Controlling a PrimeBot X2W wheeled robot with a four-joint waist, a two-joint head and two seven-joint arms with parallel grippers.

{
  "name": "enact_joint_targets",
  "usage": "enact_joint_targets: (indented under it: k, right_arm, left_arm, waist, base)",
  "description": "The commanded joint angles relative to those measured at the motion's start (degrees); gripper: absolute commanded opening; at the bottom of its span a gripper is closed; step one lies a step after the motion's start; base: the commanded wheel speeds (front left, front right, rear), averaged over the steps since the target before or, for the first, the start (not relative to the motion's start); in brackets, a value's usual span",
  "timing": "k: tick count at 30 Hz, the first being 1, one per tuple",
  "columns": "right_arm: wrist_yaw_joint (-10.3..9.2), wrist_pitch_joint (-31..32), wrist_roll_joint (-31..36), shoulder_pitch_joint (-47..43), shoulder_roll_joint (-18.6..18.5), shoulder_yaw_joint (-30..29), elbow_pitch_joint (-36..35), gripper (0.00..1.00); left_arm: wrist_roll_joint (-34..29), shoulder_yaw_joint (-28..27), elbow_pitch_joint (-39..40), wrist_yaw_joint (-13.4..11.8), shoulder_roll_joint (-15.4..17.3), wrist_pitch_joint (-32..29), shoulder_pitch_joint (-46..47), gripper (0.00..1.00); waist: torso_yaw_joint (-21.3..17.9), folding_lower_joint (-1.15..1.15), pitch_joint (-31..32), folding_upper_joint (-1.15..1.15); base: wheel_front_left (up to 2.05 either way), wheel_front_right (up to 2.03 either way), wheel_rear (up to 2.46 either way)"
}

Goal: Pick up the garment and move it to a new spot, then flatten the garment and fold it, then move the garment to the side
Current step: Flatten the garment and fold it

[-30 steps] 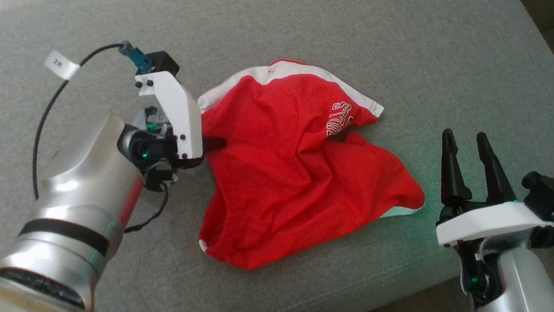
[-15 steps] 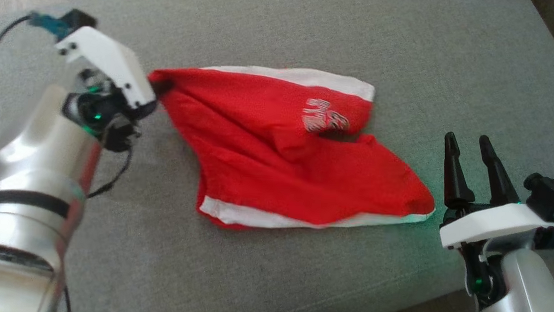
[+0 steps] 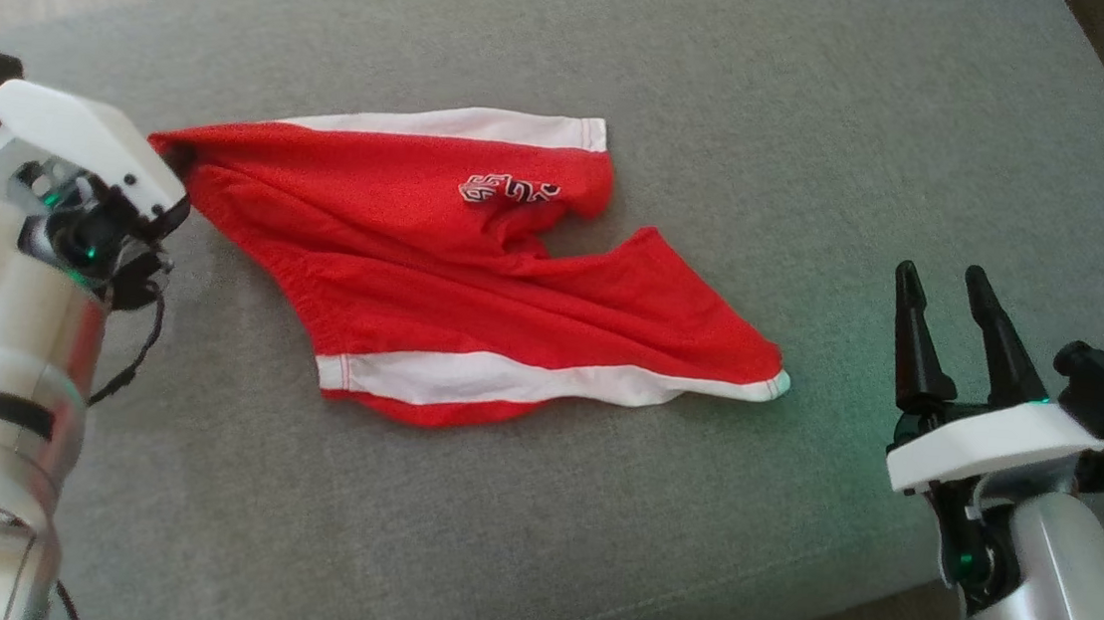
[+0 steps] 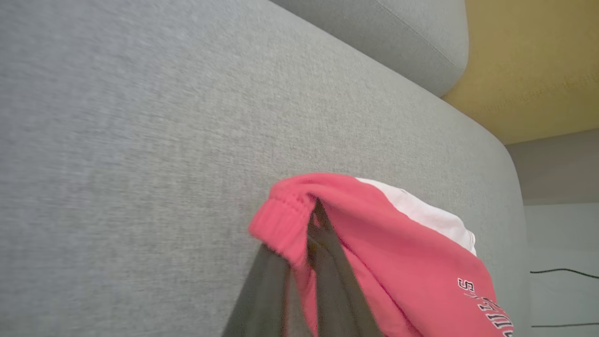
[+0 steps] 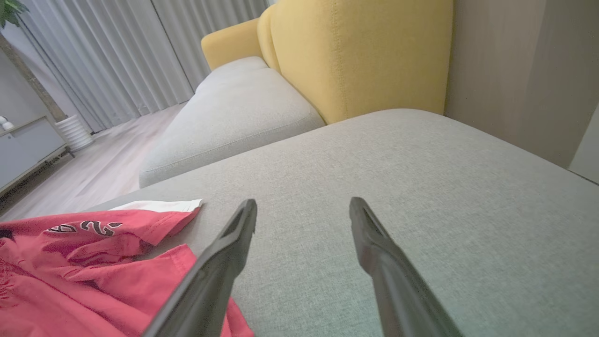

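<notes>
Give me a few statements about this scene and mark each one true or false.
1. The left claw is clamped on the edge of the red garment. True.
2. The right claw is shut on the garment. False: it stands open, apart from the cloth, holding nothing.
3. The garment lies neatly folded. False: it lies stretched out and creased on the grey cushion.
4. A white band runs along one edge of the garment. True.

head camera looks down on cushion [image 3: 828,124], wrist cameras low along it, left probably nearest, all share garment [image 3: 475,273]
</notes>
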State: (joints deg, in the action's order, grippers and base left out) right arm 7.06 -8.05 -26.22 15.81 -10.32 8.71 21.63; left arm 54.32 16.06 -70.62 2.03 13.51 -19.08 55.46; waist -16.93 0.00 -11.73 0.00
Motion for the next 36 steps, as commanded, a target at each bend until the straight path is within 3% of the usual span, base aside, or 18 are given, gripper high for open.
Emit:
enact_joint_targets:
  k: [1, 10, 20, 22, 26, 32, 36]
  right_arm:
    - [0.43, -0.08, 0.17, 1.34, -1.05, 1.00, -2.07, 1.00]
    - [0.43, 0.47, 1.25, -1.71, -1.17, 0.45, -2.64, 1.00]
    - [0.43, 0.42, 2.95, -7.55, -0.67, -2.19, -5.06, 1.00]
    - [0.43, 0.37, 3.28, -8.44, -0.47, -2.80, -5.86, 1.00]
    - [0.43, -0.43, 4.02, -9.81, -0.36, -3.46, -7.69, 1.00]
    - [0.43, -2.26, 5.62, -11.79, -0.84, -3.93, -9.81, 1.00]
    - [0.43, -4.12, 6.57, -13.02, -0.86, -4.56, -11.46, 1.00]
  left_arm:
    - [-0.30, -1.20, 1.37, 0.07, 2.84, 0.49, 2.76, 1.00]
    - [-3.72, 3.97, 2.66, 4.74, 0.33, 4.06, -1.26, 1.00]
    - [-10.54, 11.22, 19.04, 5.43, 3.01, 22.08, -11.21, 1.00]
    - [-12.90, 12.06, 23.53, 4.15, 4.44, 26.76, -14.14, 1.00]
    - [-16.52, 11.97, 34.60, -1.24, 5.93, 32.77, -21.36, 1.00]
    - [-23.45, 8.32, 54.59, -9.39, 6.52, 34.03, -33.64, 1.00]
    - [-28.36, 4.81, 63.45, -12.73, 4.99, 34.06, -42.23, 1.00]
  waist:
    - [0.73, 0.00, 0.75, 0.00]
    - [6.59, 0.00, 7.53, 0.00]
    - [12.75, 0.00, 12.78, 0.00]
    - [13.61, 0.00, 13.03, 0.00]
    - [14.93, 0.00, 13.01, 0.00]
    - [16.08, 0.00, 12.18, 0.00]
    - [15.79, 0.00, 11.97, 0.00]
  base:
    - [0.00, 0.00, 0.00]
    - [0.00, 0.00, 0.00]
    - [0.00, 0.00, 0.00]
    - [0.00, 0.00, 0.00]
    - [0.00, 0.00, 0.00]
    - [0.00, 0.00, 0.00]
    - [0.00, 0.00, 0.00]
